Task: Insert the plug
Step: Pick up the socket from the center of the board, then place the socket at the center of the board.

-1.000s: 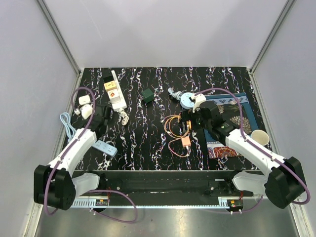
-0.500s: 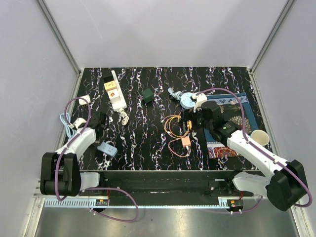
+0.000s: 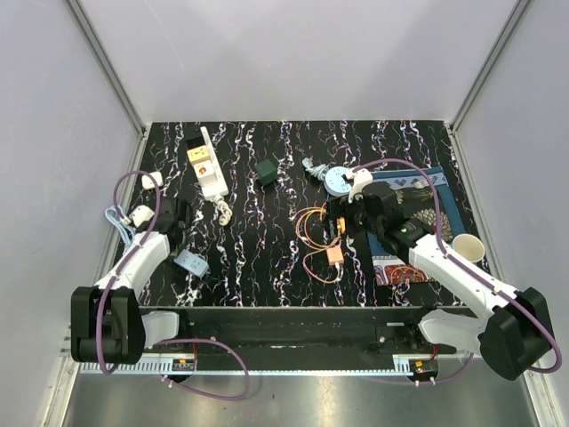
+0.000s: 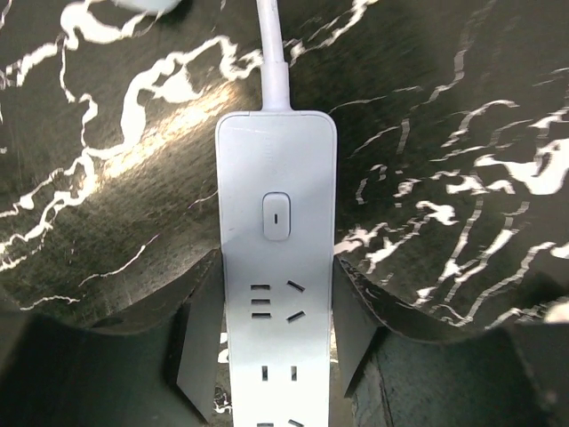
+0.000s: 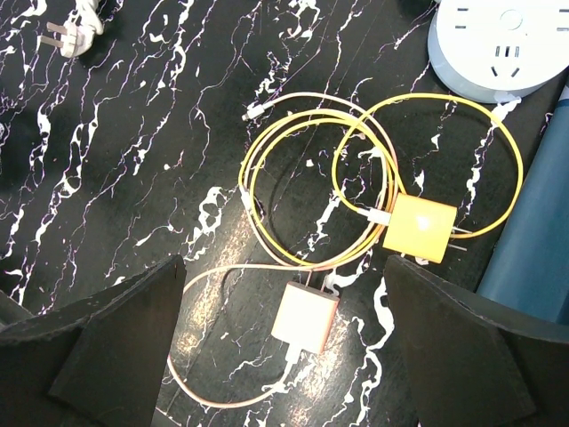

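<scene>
A pale blue-white power strip [image 4: 276, 267] with a switch and several sockets lies on the black marble table; it also shows in the top view [image 3: 191, 263]. My left gripper [image 4: 276, 356] straddles it, one finger against each long side. My right gripper [image 5: 284, 356] is open and hovers above a pink charger plug [image 5: 304, 318] with its looped pink cable. A yellow charger plug [image 5: 420, 227] with a yellow cable lies just beyond. In the top view the right gripper [image 3: 348, 221] is at table centre-right, with the pink plug [image 3: 333, 255] just in front of it.
A round white socket hub [image 3: 337, 181] and a white plug [image 5: 76, 27] lie further back. A white power strip with adapters [image 3: 206, 162], a green cube [image 3: 265, 172], a patterned mat [image 3: 418, 213] and a paper cup [image 3: 467, 247] are also on the table. A coiled blue cable [image 3: 120, 222] is at the left edge.
My left arm has swung back towards the left edge and settled over the pale power strip, which turned slightly. The right arm has barely moved.
</scene>
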Robot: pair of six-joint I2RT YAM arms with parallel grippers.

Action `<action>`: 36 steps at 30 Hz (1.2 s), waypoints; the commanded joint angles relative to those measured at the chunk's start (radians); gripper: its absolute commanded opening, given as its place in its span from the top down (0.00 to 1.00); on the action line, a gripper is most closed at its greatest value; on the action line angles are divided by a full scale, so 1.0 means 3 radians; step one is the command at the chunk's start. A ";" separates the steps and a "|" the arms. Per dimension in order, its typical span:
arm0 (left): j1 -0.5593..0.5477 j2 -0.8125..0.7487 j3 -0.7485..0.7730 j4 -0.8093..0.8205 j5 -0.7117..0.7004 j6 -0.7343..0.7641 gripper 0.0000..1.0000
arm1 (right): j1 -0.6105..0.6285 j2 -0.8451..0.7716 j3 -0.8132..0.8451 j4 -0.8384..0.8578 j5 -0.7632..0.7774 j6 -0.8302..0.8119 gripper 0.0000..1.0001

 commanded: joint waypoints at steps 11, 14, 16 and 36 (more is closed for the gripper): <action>-0.0822 -0.0389 0.1376 0.0125 -0.0002 0.1406 1.00 | -0.0010 -0.0120 0.0232 -0.0026 0.0013 -0.0001 0.02; -0.1170 -0.0200 0.1678 0.0073 0.0029 0.1682 1.00 | -0.0010 -0.0176 0.0217 -0.0052 0.0085 0.0010 0.01; -0.1445 -0.0133 0.1877 0.0048 -0.0022 0.1831 1.00 | -0.0010 -0.0211 0.0222 -0.0087 0.0131 0.0010 0.01; -0.2235 0.0496 0.2846 0.0338 0.1223 0.3165 1.00 | -0.0010 -0.0769 0.0053 -0.0277 0.0801 0.0061 0.01</action>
